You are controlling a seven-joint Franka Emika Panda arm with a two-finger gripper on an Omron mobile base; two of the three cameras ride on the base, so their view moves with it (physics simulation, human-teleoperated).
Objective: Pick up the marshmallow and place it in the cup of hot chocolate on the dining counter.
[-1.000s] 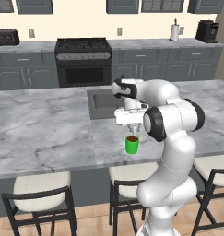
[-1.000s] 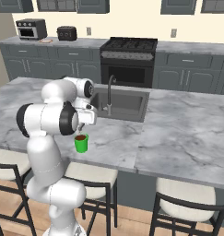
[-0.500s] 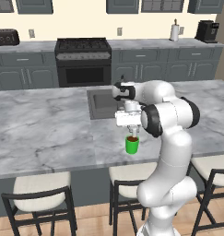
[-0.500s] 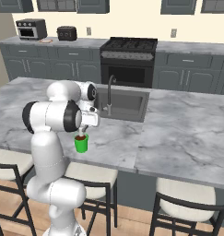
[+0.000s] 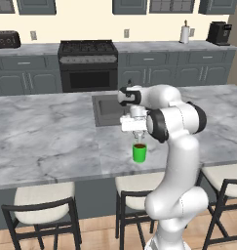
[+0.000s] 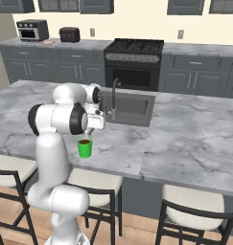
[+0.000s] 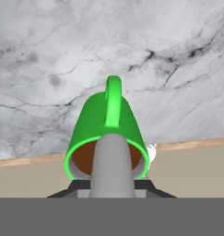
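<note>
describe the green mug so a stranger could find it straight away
Find the long marble dining counter with the dark sink. Near its front edge, above the middle stool, stands the green mug of brown drink directly under the robot's hand, the one bright green thing there.

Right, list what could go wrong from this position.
1. The gripper hangs just above the green mug, and the hand view shows a pale block in front of the mug's mouth, apparently the marshmallow. If it is off centre at release, it could catch the rim.
2. The mug stands near the dining counter edge above the stools; a nudge while descending might tip it or spill the brown drink.
</note>
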